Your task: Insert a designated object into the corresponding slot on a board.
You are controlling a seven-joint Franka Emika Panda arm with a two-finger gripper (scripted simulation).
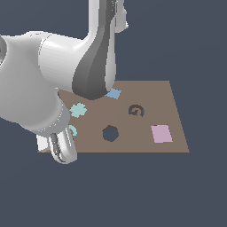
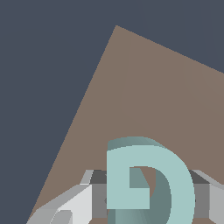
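Note:
The light-teal spiral piece [image 2: 151, 179] fills the near part of the wrist view, sitting between the two grey fingers [image 2: 94, 194] of my gripper [image 2: 148, 197], which touch its sides. In the exterior view only a sliver of the spiral [image 1: 72, 131] shows beside the arm's hand [image 1: 62, 148], near the brown board's [image 1: 150, 95] front corner on the exterior view's left. The dark spiral slot [image 1: 136, 111] lies mid-board, well toward the exterior view's right of the piece. I cannot tell whether the piece rests on the board or is lifted.
On the board are a teal cross piece [image 1: 78, 110], a blue square [image 1: 114, 93] at the back, a pink square [image 1: 161, 133] at the front right and a dark polygonal hole [image 1: 110, 133]. The big white arm hides the board's left part.

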